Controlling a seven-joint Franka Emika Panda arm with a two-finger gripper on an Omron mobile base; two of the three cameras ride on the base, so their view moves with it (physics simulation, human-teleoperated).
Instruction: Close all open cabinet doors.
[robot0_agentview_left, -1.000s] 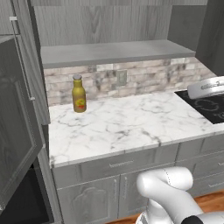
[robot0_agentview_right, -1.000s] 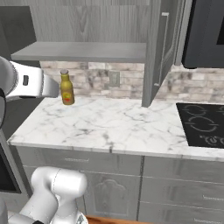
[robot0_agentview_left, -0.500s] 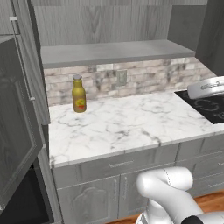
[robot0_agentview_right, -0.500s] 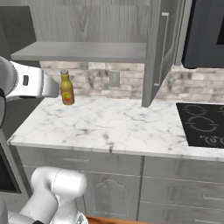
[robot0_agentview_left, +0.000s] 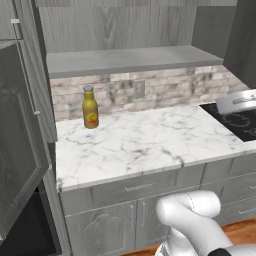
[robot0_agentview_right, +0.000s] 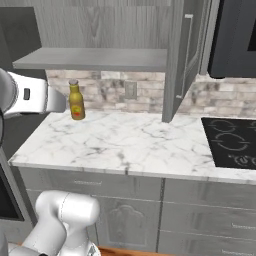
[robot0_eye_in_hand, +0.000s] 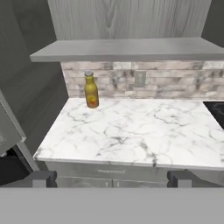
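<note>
- Left base view: only the arm has shifted slightly here over the last second. The yellow sauce bottle (robot0_agentview_left: 90, 107) stands where it stood, near the back left corner of the marble desk (robot0_agentview_left: 145, 145). An open cabinet door (robot0_agentview_left: 20, 135) hangs out past the desk's left edge, swung toward you. Judge no door closed yet.
- Right base view: likewise unchanged except for the arm. A second open cabinet door (robot0_agentview_right: 186, 55) juts edge-on from the upper cabinets over the desk's back right part, its slim bar handle (robot0_agentview_right: 189, 42) facing right, beside the black cooktop (robot0_agentview_right: 232, 142). The arm's white link sits at the left edge, having shifted slightly.
- Hand view: the end effector (robot0_eye_in_hand: 112, 178) looks down over the desk's front edge, with its two dark tips wide apart and nothing between them. It touches neither door, so you likely need to reach one first; both doors remain to be shut.
</note>
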